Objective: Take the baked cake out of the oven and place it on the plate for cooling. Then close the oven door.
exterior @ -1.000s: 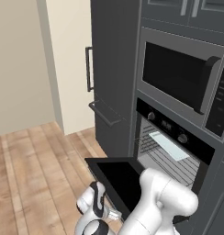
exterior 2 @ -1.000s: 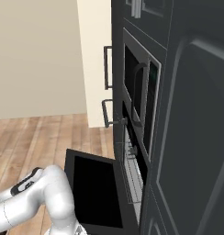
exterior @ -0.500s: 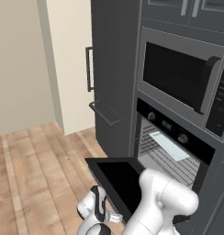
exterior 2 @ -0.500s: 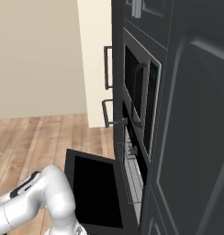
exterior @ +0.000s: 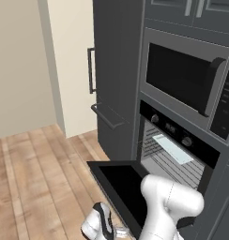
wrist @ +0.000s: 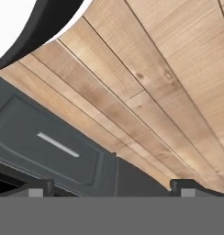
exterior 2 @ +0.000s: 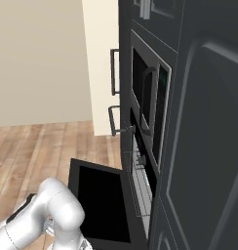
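The oven [exterior: 170,150] is black, with round knobs, and its wire racks [exterior: 168,161] show in the open cavity. The oven door [exterior: 128,187] hangs open, its dark glass lying flat out over the floor; it is also seen from the side [exterior 2: 99,205]. My gripper [wrist: 111,189] is open, its two dark fingertips [wrist: 38,188] wide apart with nothing between them, facing the wooden floor and a dark cabinet panel. The arm [exterior: 168,204] bends down in front of the door. The baked cake is hidden and the plate is out of view.
A grey-framed microwave [exterior: 187,77] sits above the oven. Tall dark cabinets with bar handles [exterior: 90,70] stand to its left. A dark panel with a light grey handle [wrist: 58,144] lies close before the hand. Wooden floor [exterior: 36,178] stretches out left of the door.
The arm has sunk a little lower beside the open oven door. The door and the rest of the scene have not moved.
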You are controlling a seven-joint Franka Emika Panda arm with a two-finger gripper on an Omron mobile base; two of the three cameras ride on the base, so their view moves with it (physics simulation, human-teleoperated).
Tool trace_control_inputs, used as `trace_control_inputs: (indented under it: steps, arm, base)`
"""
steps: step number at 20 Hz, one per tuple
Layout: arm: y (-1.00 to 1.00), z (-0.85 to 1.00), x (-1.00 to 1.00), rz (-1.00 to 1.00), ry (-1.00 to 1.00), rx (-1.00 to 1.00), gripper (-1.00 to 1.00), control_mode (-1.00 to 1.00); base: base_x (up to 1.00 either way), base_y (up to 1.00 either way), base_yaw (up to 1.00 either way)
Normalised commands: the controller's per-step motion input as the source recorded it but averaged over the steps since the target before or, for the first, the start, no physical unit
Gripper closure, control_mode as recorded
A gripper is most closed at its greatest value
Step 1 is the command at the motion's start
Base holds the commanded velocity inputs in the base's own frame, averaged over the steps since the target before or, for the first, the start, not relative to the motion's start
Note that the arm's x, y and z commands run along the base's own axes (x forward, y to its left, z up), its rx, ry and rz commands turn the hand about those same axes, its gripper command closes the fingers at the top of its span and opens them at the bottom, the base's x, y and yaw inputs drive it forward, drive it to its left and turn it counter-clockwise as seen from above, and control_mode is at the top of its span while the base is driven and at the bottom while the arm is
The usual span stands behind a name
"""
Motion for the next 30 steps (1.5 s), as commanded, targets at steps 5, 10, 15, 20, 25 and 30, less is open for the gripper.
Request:
trace_control_inputs:
  steps: [5, 10, 15, 20, 25, 30]
  arm:
    - [1.00, -0.94, 0.44, -0.20, 0.00, -0.34, -1.00, -1.00]
    - [1.00, -0.70, 0.73, -0.29, -0.04, -0.34, -1.00, -1.00]
    - [0.80, -0.22, 0.73, -0.40, -0.30, -0.40, -1.00, -1.00]
    - [0.40, 0.02, 0.58, -0.50, -0.47, -0.49, -1.00, -1.00]
    - [0.11, 0.04, 0.41, -0.55, -0.42, -0.49, -1.00, -1.00]
    - [0.00, 0.00, 0.41, -0.55, -0.33, -0.44, -1.00, -1.00]
  base:
    - [0.00, 0.00, 0.00]
    - [0.00, 0.00, 0.00]
    - [0.00, 0.00, 0.00]
    - [0.00, 0.00, 0.00]
    - [0.00, 0.00, 0.00]
    - [0.00, 0.00, 0.00]
